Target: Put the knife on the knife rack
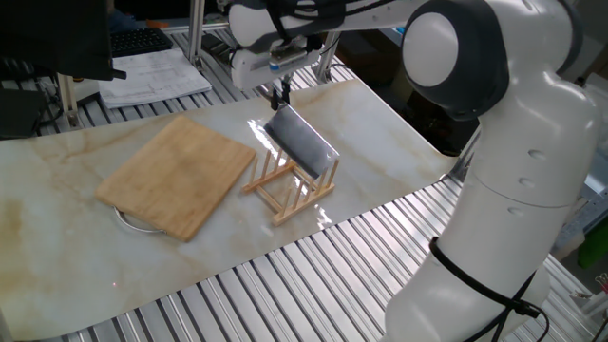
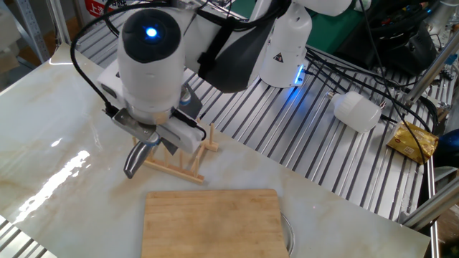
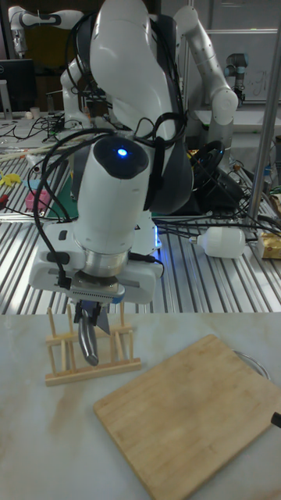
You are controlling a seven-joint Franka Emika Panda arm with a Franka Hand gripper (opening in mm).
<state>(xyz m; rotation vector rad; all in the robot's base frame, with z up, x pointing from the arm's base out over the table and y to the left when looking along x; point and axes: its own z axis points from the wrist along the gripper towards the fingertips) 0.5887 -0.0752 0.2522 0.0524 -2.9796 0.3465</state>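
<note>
The knife (image 1: 302, 144) is a cleaver whose grey blade is held at a slant above the pegs of the knife rack (image 1: 290, 190), a small light-wood rack in the middle of the marble table. My gripper (image 1: 278, 93) is above and behind the rack, shut on the knife's silver handle. From the other side, the knife (image 2: 134, 160) hangs below the gripper (image 2: 148, 141) at the left end of the rack (image 2: 188, 160). In the tall fixed view the blade (image 3: 88, 344) shows edge-on above the rack's pegs (image 3: 94, 363), under the gripper (image 3: 84, 312).
A bamboo cutting board (image 1: 176, 176) lies left of the rack, with a metal ring (image 1: 128, 220) poking out beneath it. Papers (image 1: 152, 76) sit at the back left. A white light bulb lies on the slatted surface beyond the table.
</note>
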